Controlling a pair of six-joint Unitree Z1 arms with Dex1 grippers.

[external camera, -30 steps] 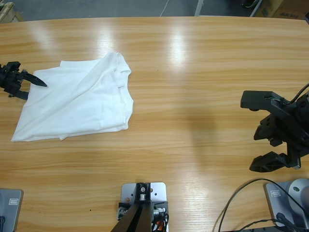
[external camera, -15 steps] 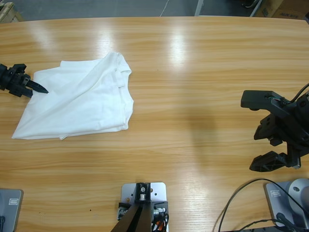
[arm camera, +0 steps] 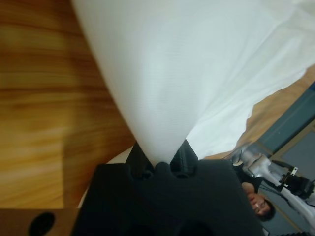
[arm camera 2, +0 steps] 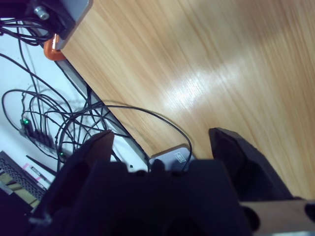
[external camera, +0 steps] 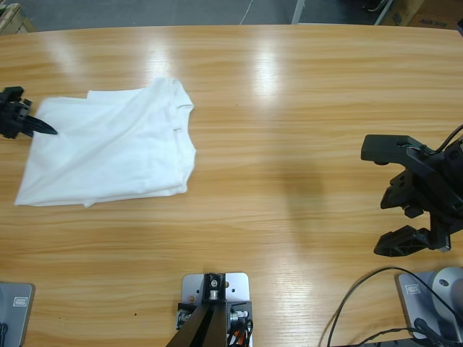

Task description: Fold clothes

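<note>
A folded white T-shirt, the clothes [external camera: 112, 148], lies on the left part of the wooden table [external camera: 289, 108]. My left gripper [external camera: 40, 128] is at the shirt's upper left edge, shut on the fabric. In the left wrist view the white clothes [arm camera: 187, 69] run from between the two closed jaws up across the picture. My right gripper [external camera: 387, 199] hovers open near the table's right edge, far from the shirt, with nothing between its fingers. In the right wrist view the right gripper [arm camera 2: 162, 142] has its jaws wide apart over bare wood and cables.
Black cables [arm camera 2: 59, 118] and an orange clamp [arm camera 2: 51, 51] hang off the table's edge below the right gripper. A person [arm camera: 258, 206] and a silver arm piece [arm camera: 256, 162] show small in the left wrist view's background.
My left gripper has pulled left and slightly up with the shirt's edge, dragging the whole shirt a little leftward. The right arm has not moved.
</note>
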